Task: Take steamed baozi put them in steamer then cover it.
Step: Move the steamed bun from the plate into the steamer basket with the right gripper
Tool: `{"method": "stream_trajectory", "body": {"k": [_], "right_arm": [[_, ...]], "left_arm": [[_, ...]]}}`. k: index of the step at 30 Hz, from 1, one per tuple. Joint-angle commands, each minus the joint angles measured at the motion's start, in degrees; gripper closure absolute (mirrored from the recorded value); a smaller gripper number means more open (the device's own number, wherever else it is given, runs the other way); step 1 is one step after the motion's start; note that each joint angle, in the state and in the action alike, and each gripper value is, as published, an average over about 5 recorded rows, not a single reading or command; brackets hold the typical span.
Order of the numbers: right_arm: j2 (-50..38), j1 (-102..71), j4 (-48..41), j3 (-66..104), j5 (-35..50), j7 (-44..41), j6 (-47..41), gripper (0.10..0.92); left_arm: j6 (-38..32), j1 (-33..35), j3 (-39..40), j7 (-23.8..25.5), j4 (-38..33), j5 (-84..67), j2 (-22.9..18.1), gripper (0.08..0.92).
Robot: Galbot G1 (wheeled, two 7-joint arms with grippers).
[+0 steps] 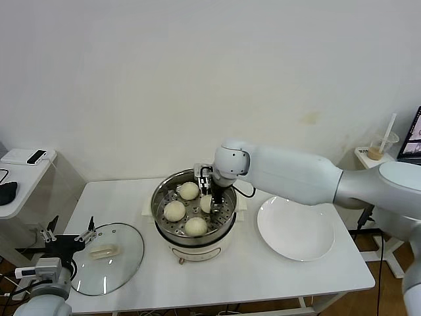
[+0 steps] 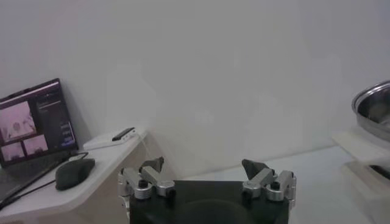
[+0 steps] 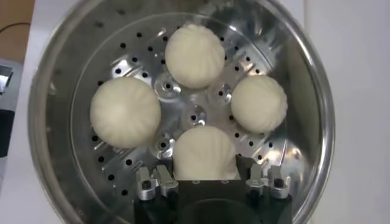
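Four baozi (image 3: pixel 193 56) in steamer (image 1: pixel 227 220); right tool (image 3: pixel 205 176) clamped on one; left tool (image 2: pixel 203 169) apart beside cover (image 1: pixel 128 260).

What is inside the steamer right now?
Four baozi sit on the perforated tray inside the steamer. The right gripper, jaws around the fourth one, hides its near edge and the tray beneath.

Steamer (image 3: pixel 55 85) is shiny perforated metal (mirror-bright); baozi (image 3: pixel 125 112) matt, smooth dough; cover (image 1: pixel 125 253) clear glass.
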Motion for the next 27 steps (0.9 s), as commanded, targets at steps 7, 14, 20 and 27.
{"method": "stream_trajectory", "body": {"k": [7,14,20,27], "right_arm": [[0.0,-1.4,-0.3,1.6,-2.5,0.3,-0.4,0.381],[-1.7,-1.7,1.0,3.2,-2.4,0.5,-0.1,0.32],[-4.7,-2.0,3.8,6.5,-3.0,1.5,1.2,0.211],[-11.5,-8.1,9.4,16.2,0.0,13.8,2.8,0.202]], "left_arm": [[0.0,0.0,0.0,0.0,-0.1,0.0,0.1,0.177],[0.0,0.0,0.0,-0.1,0.0,0.0,0.1,0.177],[0.0,0.0,-0.1,-0.1,-0.1,0.0,0.1,0.177],[0.0,-0.2,0.0,-0.2,0.4,-0.3,0.1,0.177]]}}
